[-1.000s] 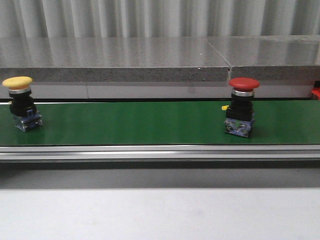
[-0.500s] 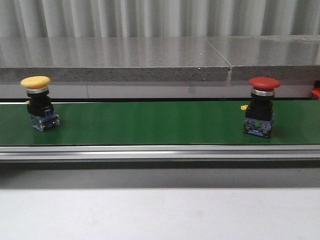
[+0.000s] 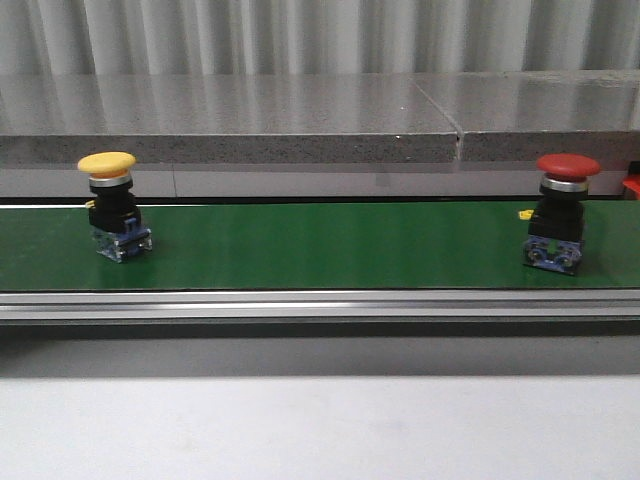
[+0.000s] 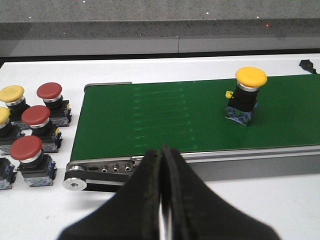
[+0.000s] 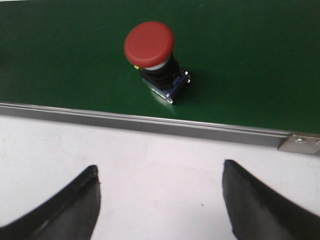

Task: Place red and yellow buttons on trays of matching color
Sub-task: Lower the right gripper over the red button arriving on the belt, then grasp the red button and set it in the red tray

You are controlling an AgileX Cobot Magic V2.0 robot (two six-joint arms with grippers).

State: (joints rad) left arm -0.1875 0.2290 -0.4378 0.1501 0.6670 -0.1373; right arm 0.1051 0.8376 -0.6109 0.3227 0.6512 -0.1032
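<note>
Both buttons have slid rightward along the belt since a second ago. From the front, the yellow button (image 3: 112, 203) now stands a little in from the left end of the green conveyor belt (image 3: 320, 245), and the red button (image 3: 563, 211) is nearly at the right edge of view, both upright on their black bodies. No arm shows in this view, so nothing has been picked yet.

Over to the left wrist view: the left hand (image 4: 163, 192) is held well up with its fingers pressed together, holding nothing, short of the belt's roller end. The yellow button (image 4: 245, 94) rides well beyond it, moving out of easy range, I'd say. A cluster of spare red and yellow buttons (image 4: 29, 130) waits on the white surface (image 4: 280, 190) beside the belt.

Right wrist view now: the right hand (image 5: 160, 202) is spread wide, empty, hovering over the white surface with the red button (image 5: 152, 55) just past the belt's metal rail (image 5: 150, 122). That looks like the catch to make. No trays visible anywhere.
</note>
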